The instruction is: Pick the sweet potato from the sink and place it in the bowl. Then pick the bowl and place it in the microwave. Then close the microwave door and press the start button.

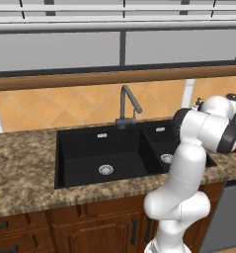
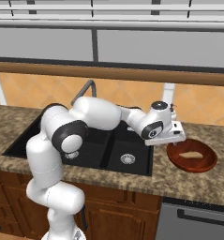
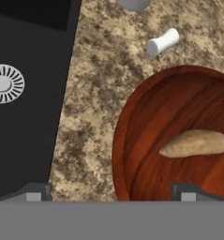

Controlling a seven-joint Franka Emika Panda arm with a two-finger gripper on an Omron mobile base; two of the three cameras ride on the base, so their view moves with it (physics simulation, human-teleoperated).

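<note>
Sweet potato (image 3: 195, 143): lying inside the bowl (image 3: 146, 122).
Bowl: on the granite surface (image 3: 92, 93), just right of the sink (image 1: 104, 153).
Pincer (image 3: 111, 192): released, empty, above the bowl's left rim.

Sweet potato (image 3: 196, 143) (tan) inside wooden bowl (image 3: 132, 140)

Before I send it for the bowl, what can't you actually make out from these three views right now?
- Reddish-brown wooden bowl: its right side runs off the hand view's edge; in the right base view the white hand covers its far-left rim.
- Pale tan sweet potato in that bowl: its underside can't be seen.
- Small basin of the black sink: largely behind the white arm in the left base view.
- Small white cylinder on the counter: too small to identify.
</note>
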